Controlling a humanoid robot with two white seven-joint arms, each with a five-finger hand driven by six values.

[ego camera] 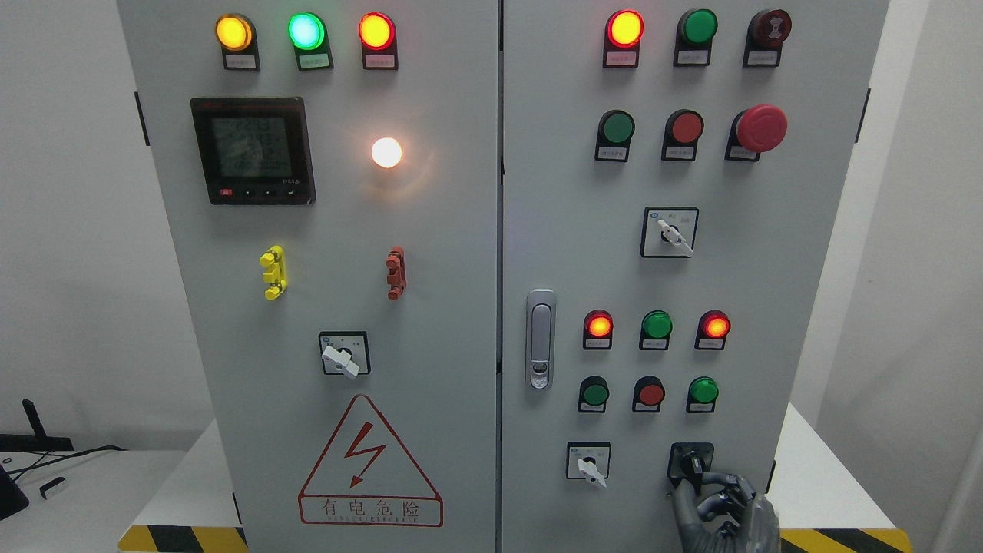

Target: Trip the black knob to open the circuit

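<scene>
Grey two-door control cabinet (430, 230) fills the view, standing on a white bench (829, 491) with a yellow-black hazard stripe along its front edge.

Left door: three lit lamps along the top, a dark digital meter (253, 150) below them, one glowing white lamp (386, 152), a yellow clip and a red clip, a white-handled selector switch (343, 355), and a red lightning warning triangle (370, 465) at the bottom.

Right door: rows of red and green lamps and buttons, a red mushroom stop button (760, 127), a silver door latch (541, 339), and two more white-handled selectors.

Black knob (690, 463) sits at the lower right of the right door, on a black square plate, just right of the lowest white selector (589, 463).

Right hand (726, 511), dark grey, enters from the bottom edge right of centre. Fingers curled, fingertips (700, 484) touching the black knob from below and right; reads as grasping the knob, though the contact is partly hidden.
</scene>
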